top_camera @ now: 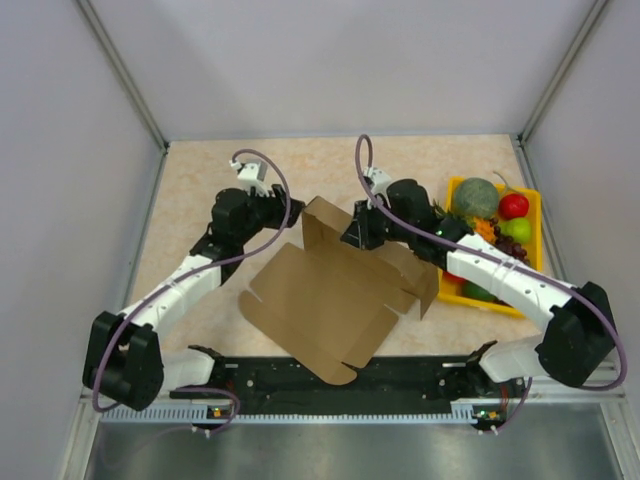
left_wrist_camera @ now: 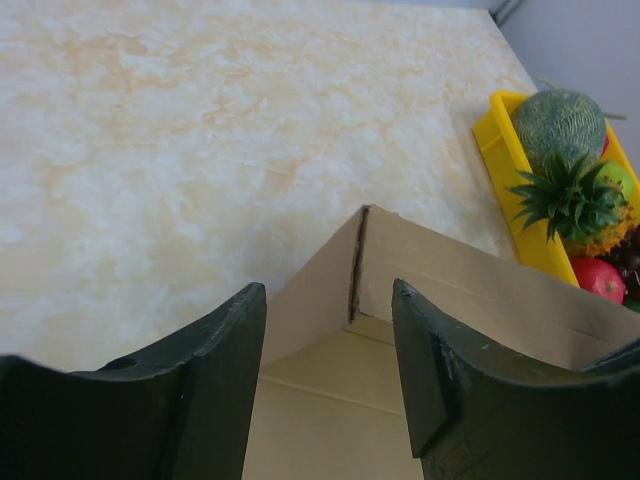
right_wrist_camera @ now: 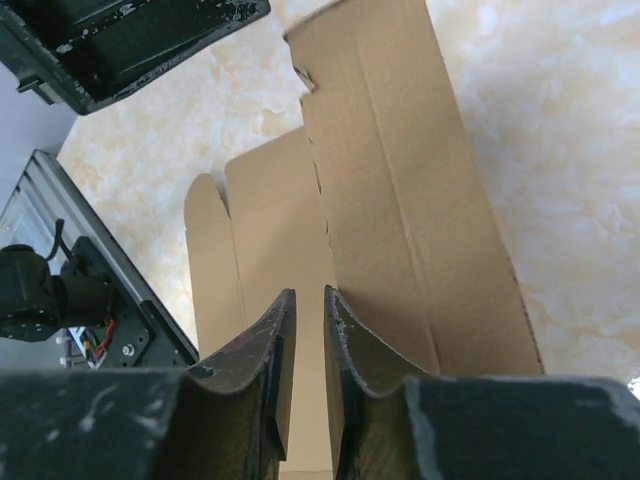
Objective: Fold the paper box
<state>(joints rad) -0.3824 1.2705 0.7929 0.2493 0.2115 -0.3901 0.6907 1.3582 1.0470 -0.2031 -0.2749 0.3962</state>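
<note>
The paper box (top_camera: pixel 320 300) is a brown die-cut cardboard sheet lying mid-table, its far walls raised into a corner. My left gripper (top_camera: pixel 292 213) hovers at that far-left corner. In the left wrist view it (left_wrist_camera: pixel 328 290) is open, with the upright corner seam of the box (left_wrist_camera: pixel 440 270) just beyond the fingertips and nothing between them. My right gripper (top_camera: pixel 352 238) is over the far wall. In the right wrist view its fingers (right_wrist_camera: pixel 309 292) stand a thin slit apart above the cardboard (right_wrist_camera: pixel 400 180); I see nothing pinched.
A yellow fruit tray (top_camera: pixel 455 186) with melon, pineapple and other fruit sits at the right, close to the box's right flap; it also shows in the left wrist view (left_wrist_camera: pixel 500 150). The left arm's wrist (right_wrist_camera: pixel 130 40) is near the right gripper. A black rail (top_camera: pixel 340 378) runs along the near edge.
</note>
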